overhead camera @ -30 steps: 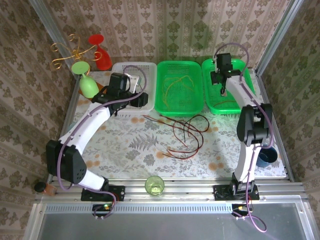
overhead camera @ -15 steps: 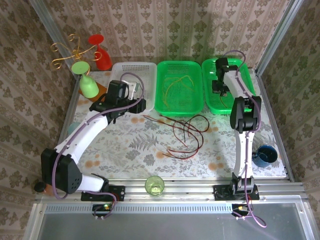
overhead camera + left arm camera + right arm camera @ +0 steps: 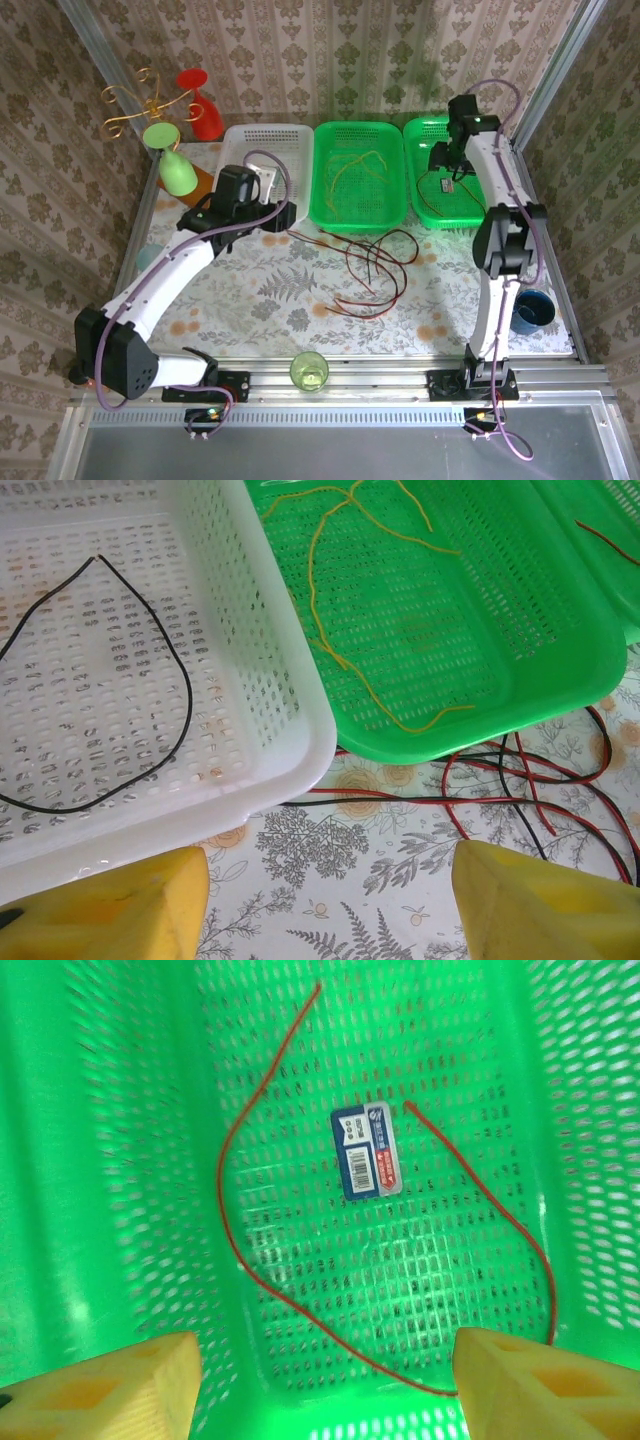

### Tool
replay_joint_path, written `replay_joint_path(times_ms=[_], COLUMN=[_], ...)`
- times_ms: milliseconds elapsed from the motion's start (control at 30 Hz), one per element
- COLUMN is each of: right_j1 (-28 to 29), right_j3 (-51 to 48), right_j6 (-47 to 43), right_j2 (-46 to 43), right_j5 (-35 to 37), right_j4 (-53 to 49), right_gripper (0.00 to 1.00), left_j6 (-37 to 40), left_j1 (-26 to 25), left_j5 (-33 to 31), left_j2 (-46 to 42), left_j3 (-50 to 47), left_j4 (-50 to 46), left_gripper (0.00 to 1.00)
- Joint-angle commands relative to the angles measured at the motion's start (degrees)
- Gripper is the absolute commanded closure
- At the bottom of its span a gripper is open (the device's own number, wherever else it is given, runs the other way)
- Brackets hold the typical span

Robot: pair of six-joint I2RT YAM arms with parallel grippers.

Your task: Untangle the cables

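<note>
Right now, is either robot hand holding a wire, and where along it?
Nothing is held. The left gripper and right gripper are both open and empty; the red cable lies loose in the green basket below the right one.

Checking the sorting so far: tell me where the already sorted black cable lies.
Left wrist view: the black cable lies looped inside the white basket, left of the green basket holding yellow cables.
</note>
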Motion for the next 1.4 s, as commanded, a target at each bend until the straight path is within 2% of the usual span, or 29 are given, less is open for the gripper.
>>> replay_joint_path(times_ms=[0, 167, 333, 500, 633, 833, 1000, 1133, 1367], right_j1=[1.2, 5.6, 12.6, 20.8, 26.8, 35.7, 42.6, 43.7, 45.5], right_j3=[-8.1, -28.8, -48.4, -60.8, -68.4, -76.6, -76.9, -75.9, -72.0], right_j6=[4.6, 10.0, 17.7, 23.6, 24.2, 19.3, 9.3, 8.2, 8.7], right_j2=[-10.3, -26.9, -42.2, -51.9, -55.8, -54.9, -49.9, -45.3, -37.1], right_j5=[-2.7, -2.8, -2.3, -4.0, -6.5, -10.1, -11.4, -15.8, -19.0], right_j4=[-1.0, 5.7, 10.1, 13.0, 18.7, 31.7, 36.5, 38.3, 36.7], right_gripper=[0.32, 0.32, 0.33, 0.37, 0.46, 0.62, 0.64, 0.69, 0.69], left_j6=[-1.0, -2.0, -3.6, -6.1, -8.3, -10.3, -12.1, -13.8, -14.7], left_j1=[-1.3, -3.8, -6.6, -8.7, -9.5, -9.5, -9.4, -9.6, -9.6], left_j5=[0.2, 0.6, 0.5, 0.2, 0.7, 0.6, -0.3, -1.0, -3.2], left_j2=[-1.7, -2.3, -3.8, -5.5, -6.8, -8.7, -11.2, -13.6, -17.9], left_j3=[-1.3, -3.5, -8.1, -12.9, -16.6, -20.5, -23.5, -26.2, -28.7], left_j4=[0.1, 1.1, 3.7, 6.6, 9.5, 10.6, 10.6, 10.4, 8.3], left_gripper=[0.34, 0.34, 0.34, 0.34, 0.34, 0.34, 0.33, 0.33, 0.33])
